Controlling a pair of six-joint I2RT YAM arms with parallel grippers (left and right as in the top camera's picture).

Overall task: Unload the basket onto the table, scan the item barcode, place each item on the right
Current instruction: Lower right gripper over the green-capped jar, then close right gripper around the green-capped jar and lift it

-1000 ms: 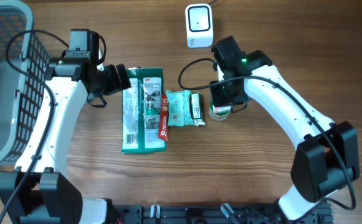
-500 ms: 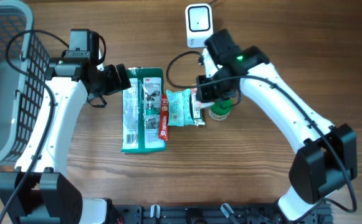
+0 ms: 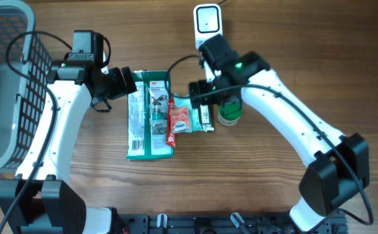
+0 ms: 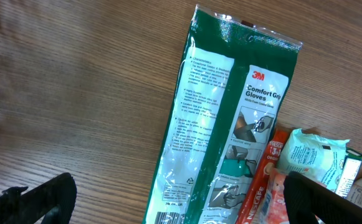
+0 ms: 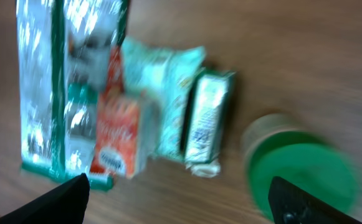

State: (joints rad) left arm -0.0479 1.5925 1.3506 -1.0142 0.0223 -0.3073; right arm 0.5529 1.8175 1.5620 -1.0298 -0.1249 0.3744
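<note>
A white scanner (image 3: 208,26) stands at the table's far edge. A small orange-red box (image 3: 181,119) (image 5: 115,137) lies loose across a red Nescafe stick (image 3: 171,133) and a mint packet (image 3: 190,107). My right gripper (image 3: 200,97) (image 5: 181,205) hovers above them, open, with nothing between its fingers. To the right are a small bar (image 3: 205,116) and a green-lidded jar (image 3: 229,112) (image 5: 299,171). My left gripper (image 3: 125,81) (image 4: 181,205) hangs open over the top of a green glove package (image 3: 149,117) (image 4: 224,124), holding nothing.
A grey wire basket (image 3: 6,84) fills the left edge of the table. The scanner's cable runs off the far edge. Bare wood lies in front of the row of items and to the right of the jar.
My right gripper swung left and toward the scanner, then opened. The orange-red box, held in that gripper before, now lies on the stick and packet. The left arm has not moved.
</note>
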